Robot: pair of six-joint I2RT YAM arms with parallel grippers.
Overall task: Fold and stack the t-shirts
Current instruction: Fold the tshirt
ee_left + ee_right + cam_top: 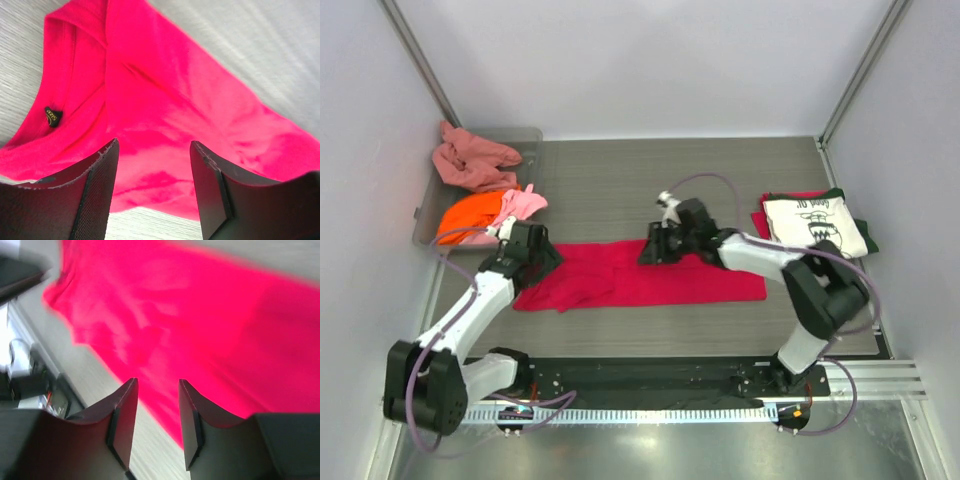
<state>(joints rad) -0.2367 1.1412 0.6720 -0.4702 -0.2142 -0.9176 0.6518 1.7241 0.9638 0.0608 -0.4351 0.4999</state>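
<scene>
A crimson-red t-shirt [650, 275] lies folded into a long strip across the middle of the table. My left gripper [542, 252] is open just above its left end, at the collar and label [52, 116]; nothing is between its jaws. My right gripper [655, 248] is open over the strip's far edge near the middle, empty, above the red cloth [210, 325]. A cream t-shirt with dark print [815, 224] lies folded on a dark green and a red one at the right. Orange [470, 214], light pink [523, 203] and salmon-pink [472, 160] shirts lie in the bin.
A clear grey plastic bin [528, 140] stands at the far left against the wall. White walls close in the table on three sides. The arm bases and a black rail [650, 380] run along the near edge.
</scene>
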